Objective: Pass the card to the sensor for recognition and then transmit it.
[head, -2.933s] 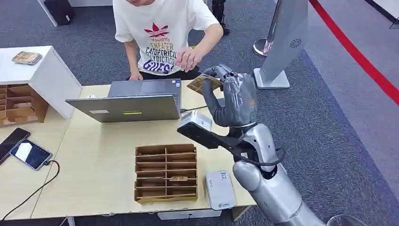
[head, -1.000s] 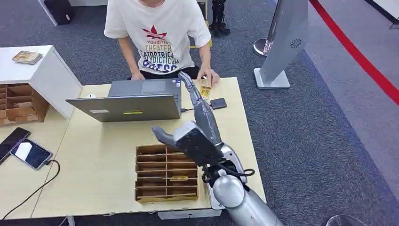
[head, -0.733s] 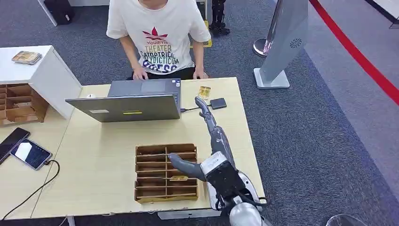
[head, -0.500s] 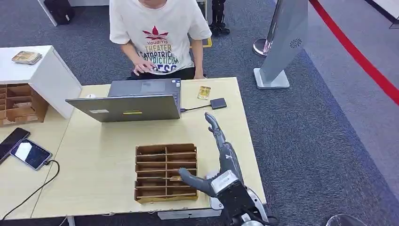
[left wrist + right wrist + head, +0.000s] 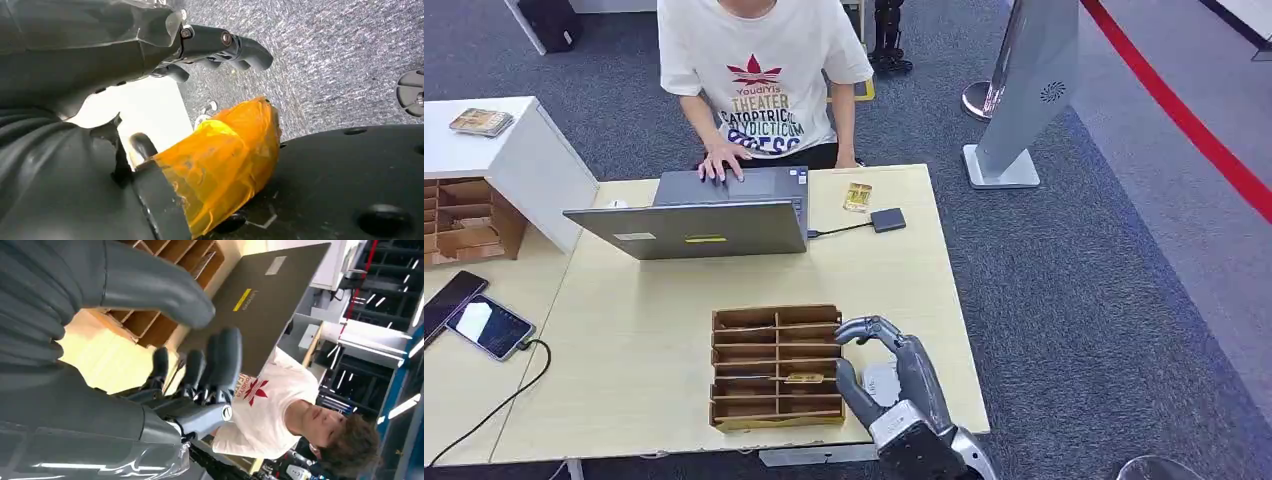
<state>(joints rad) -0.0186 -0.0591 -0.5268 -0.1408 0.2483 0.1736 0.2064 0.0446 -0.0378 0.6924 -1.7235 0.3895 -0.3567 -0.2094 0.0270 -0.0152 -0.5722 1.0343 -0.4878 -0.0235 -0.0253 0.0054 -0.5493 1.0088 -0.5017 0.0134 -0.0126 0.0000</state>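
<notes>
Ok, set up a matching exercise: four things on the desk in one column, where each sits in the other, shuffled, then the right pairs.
Things:
1. card
2. laptop
3. wooden divider tray
4. right hand

Places:
A. near edge of the desk, right of the tray
B. far edge, beside the small black sensor
C. middle of the near half of the desk
D. in front of the person, lid open

Pairs: 1-B, 2-D, 3-C, 4-A

One laptop (image 5: 699, 215) is sitting open on the surface (image 5: 624, 340). W/ ref to the laptop: one wooden divider tray (image 5: 776, 367) is lying in front of it, one card (image 5: 857, 197) and one small black box (image 5: 888, 219) are resting off its right side, two phones (image 5: 474, 315) are lying far to its left, and one person (image 5: 759, 70) is sitting behind it.
</notes>
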